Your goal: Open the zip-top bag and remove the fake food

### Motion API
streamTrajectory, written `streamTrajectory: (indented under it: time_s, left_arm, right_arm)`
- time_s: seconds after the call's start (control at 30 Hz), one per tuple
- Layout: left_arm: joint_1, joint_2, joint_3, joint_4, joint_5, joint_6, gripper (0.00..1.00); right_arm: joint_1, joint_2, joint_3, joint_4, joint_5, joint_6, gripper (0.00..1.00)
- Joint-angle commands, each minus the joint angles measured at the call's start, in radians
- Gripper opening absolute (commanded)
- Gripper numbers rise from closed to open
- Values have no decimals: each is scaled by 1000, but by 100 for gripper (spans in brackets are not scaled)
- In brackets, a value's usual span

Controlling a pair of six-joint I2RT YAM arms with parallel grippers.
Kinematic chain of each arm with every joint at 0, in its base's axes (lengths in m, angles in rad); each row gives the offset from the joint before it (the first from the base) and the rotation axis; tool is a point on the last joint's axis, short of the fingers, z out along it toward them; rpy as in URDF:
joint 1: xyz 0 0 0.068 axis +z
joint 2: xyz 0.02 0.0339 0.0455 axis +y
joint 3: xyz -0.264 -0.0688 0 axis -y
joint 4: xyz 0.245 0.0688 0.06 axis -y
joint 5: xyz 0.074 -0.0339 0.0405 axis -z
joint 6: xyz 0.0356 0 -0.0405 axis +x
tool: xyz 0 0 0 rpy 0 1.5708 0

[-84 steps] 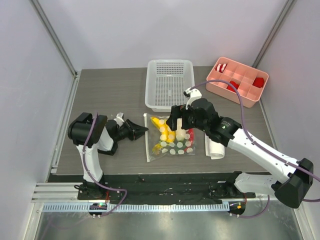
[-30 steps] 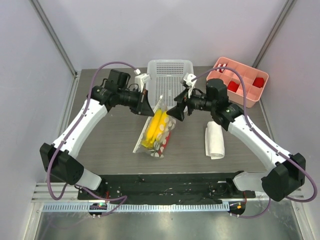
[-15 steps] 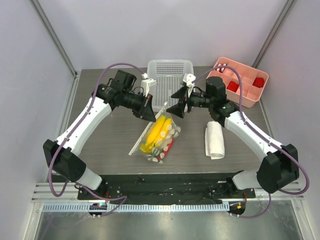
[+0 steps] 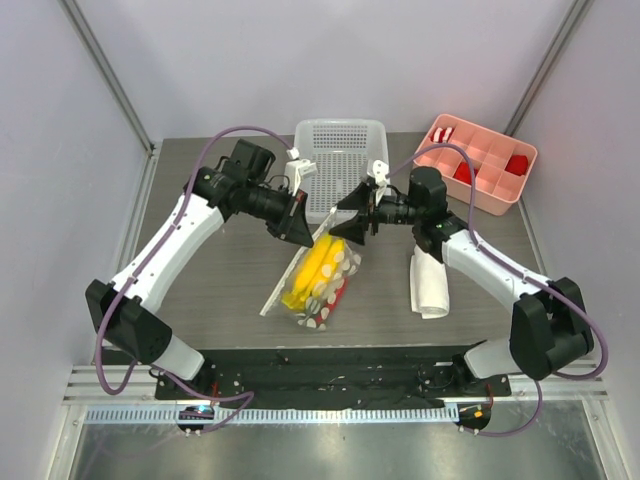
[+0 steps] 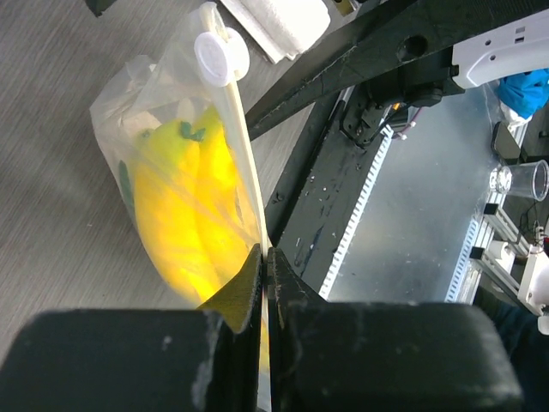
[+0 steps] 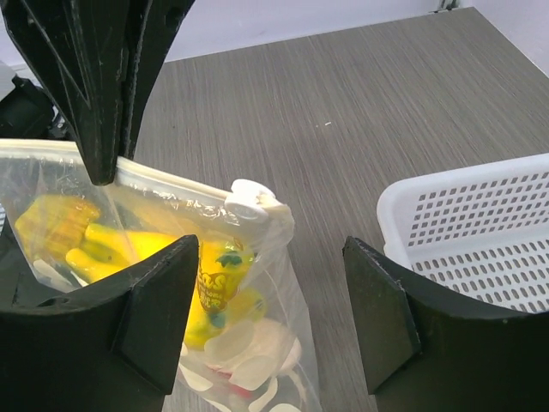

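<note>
The zip-top bag [image 4: 322, 280] hangs tilted above the table, its lower end resting near the front. My left gripper [image 4: 305, 232] is shut on its zip strip; in the left wrist view the jaws [image 5: 266, 257] pinch the strip with the bag [image 5: 163, 129] beyond. Yellow banana fake food [image 4: 315, 260] fills the bag, with something red [image 4: 336, 293] low down. It shows in the right wrist view too [image 6: 219, 270]. My right gripper [image 4: 352, 222] is open and empty [image 6: 270, 300]. The white zip slider [image 6: 249, 199] sits just ahead of its jaws, untouched.
A white mesh basket [image 4: 340, 165] stands behind the bag and shows in the right wrist view [image 6: 480, 232]. A pink compartment tray [image 4: 475, 160] with red blocks is at the back right. A rolled white cloth [image 4: 430, 280] lies right of the bag.
The bag lay flat 2.8 s ago; my left gripper now holds it up by the zip strip. Over the last second my right gripper has closed in on the slider end.
</note>
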Motion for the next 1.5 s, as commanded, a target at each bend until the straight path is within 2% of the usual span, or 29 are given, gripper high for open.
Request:
streamTrajectory:
  time_s: [0.0, 0.1, 0.2, 0.23, 0.3, 0.43, 0.5, 0.57, 0.73, 0.8, 0.87, 0.9, 0.93, 1.03, 1.13, 1.17, 1.2, 1.23, 1.27, 1.3, 1.33, 1.37, 1.4, 1.47]
  left_arm:
    - [-12, -21, 32, -6, 44, 12, 0]
    - [-13, -16, 34, -6, 41, 12, 0]
    - [-15, -14, 35, -6, 44, 12, 0]
    - [-15, -13, 34, -6, 41, 12, 0]
    - [-15, -13, 32, -11, 24, 12, 0]
    - [-15, -24, 22, 9, -31, -4, 0]
    - [-15, -40, 19, 29, -42, -38, 0]
    - [-15, -59, 2, 90, -133, -86, 3]
    - [-42, -76, -41, 181, -282, -141, 35]
    - [-76, -70, -49, 207, -315, -150, 42]
    - [-97, -70, -55, 239, -366, -158, 45]
    - [-105, -67, -58, 245, -387, -159, 54]
    - [-119, -57, -58, 245, -400, -158, 55]
    - [-134, -31, -54, 261, -405, -146, 50]
    - [-134, -19, -52, 279, -440, -152, 22]
    - [-134, -19, -51, 281, -450, -152, 6]
    - [-134, -21, -47, 276, -457, -146, 0]
    - [-134, -21, -46, 274, -456, -138, 0]
    - [-134, -28, -44, 270, -453, -115, 0]
    - [-134, -31, -43, 259, -436, -100, 0]
    - [-134, -36, -34, 253, -427, -86, 0]
    - [-134, -43, -29, 244, -405, -51, 0]
    - [-134, -48, -24, 236, -384, -34, 0]
    - [-134, -54, -6, 210, -326, -3, 0]
  right_arm:
    - [3, 20, 20, 111, -37, 34, 73]
    - [3, 23, 22, 116, -42, 43, 68]
    - [3, 21, 13, 143, -59, 58, 54]
    - [2, 20, 2, 160, -60, 76, 46]
    - [3, 3, -7, 191, -60, 92, 41]
    - [11, -26, -21, 182, 1, 112, 1]
    - [15, -51, -44, 204, 47, 124, 1]
    - [19, -68, -67, 197, 73, 153, 1]
    - [25, -138, -135, 244, 130, 267, 1]
    - [29, -155, -141, 257, 137, 328, 1]
    - [49, -167, -139, 226, 162, 336, 1]
    - [55, -172, -136, 212, 176, 334, 1]
    - [60, -183, -135, 199, 180, 334, 1]
    - [68, -199, -144, 178, 191, 336, 1]
    - [69, -203, -144, 157, 184, 322, 1]
    - [72, -204, -144, 139, 174, 317, 1]
    - [71, -207, -138, 119, 171, 304, 6]
    - [69, -210, -133, 93, 173, 287, 16]
    - [71, -218, -127, 38, 165, 246, 30]
    - [71, -221, -119, 21, 161, 226, 55]
    - [71, -223, -118, -2, 157, 210, 64]
    - [72, -227, -116, -16, 157, 168, 71]
    - [71, -229, -103, -38, 154, 149, 74]
    - [71, -229, -87, -102, 153, 76, 76]
